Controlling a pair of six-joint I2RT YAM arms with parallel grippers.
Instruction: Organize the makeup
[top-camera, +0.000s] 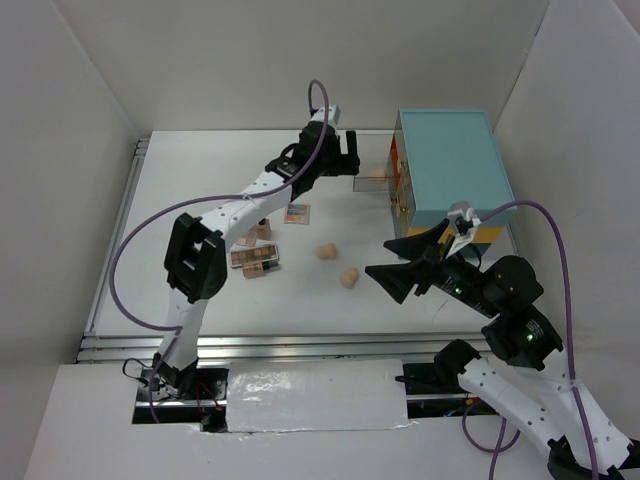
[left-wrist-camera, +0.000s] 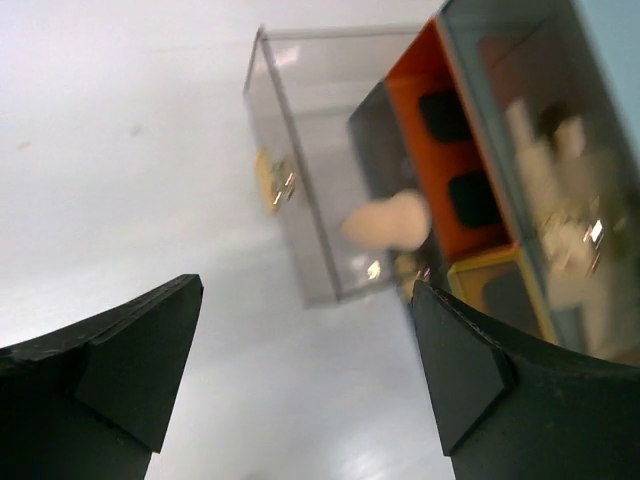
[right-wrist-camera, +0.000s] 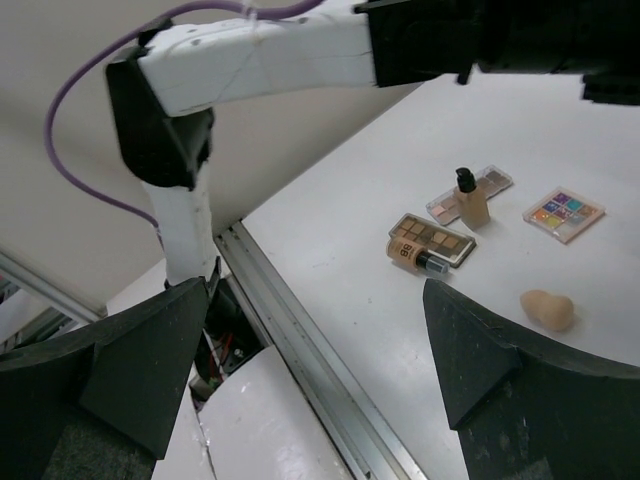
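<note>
Hanging spread and empty, the left gripper (left-wrist-camera: 305, 285) faces the clear drawer (left-wrist-camera: 310, 110) pulled out of the teal case (top-camera: 450, 165), where one peach sponge (left-wrist-camera: 388, 222) lies inside. The right gripper (top-camera: 377, 256), likewise wide open and holding nothing, sits in front of the case. It is the nearer arm, I judge, to the two loose sponges (top-camera: 348, 277) — the closest lies just to its left, its long axis too small to read. Farther out from the case are three eyeshadow palettes (top-camera: 255, 258), one foundation bottle (right-wrist-camera: 470, 200) and one beige tube (right-wrist-camera: 415, 257).
</note>
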